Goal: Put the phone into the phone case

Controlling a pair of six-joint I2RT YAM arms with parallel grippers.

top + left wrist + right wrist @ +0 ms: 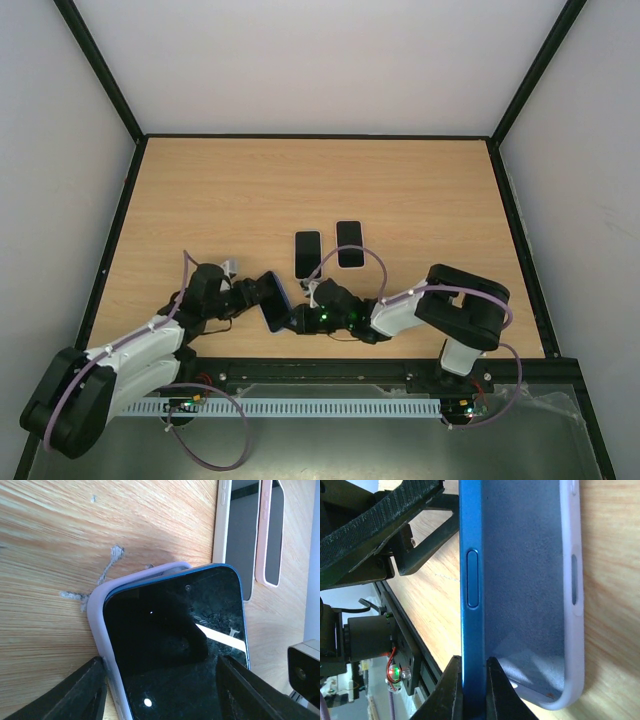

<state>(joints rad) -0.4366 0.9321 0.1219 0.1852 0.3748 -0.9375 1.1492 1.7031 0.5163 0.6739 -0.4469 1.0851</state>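
Note:
A blue phone with a black screen lies partly inside a lavender phone case. Its left side sits in the case and its right side stands up out of it. My left gripper is part open across the case and phone, one finger on each long side. My right gripper is shut on the phone's raised blue edge, with the case's grey inside open beside it. In the top view the phone and case sit between the left gripper and the right gripper, near the table's front edge.
Two other cased phones lie side by side at the table's middle, one just beyond the grippers and one to its right. They also show in the left wrist view, a beige one and a pink one. The front rail runs behind both arms.

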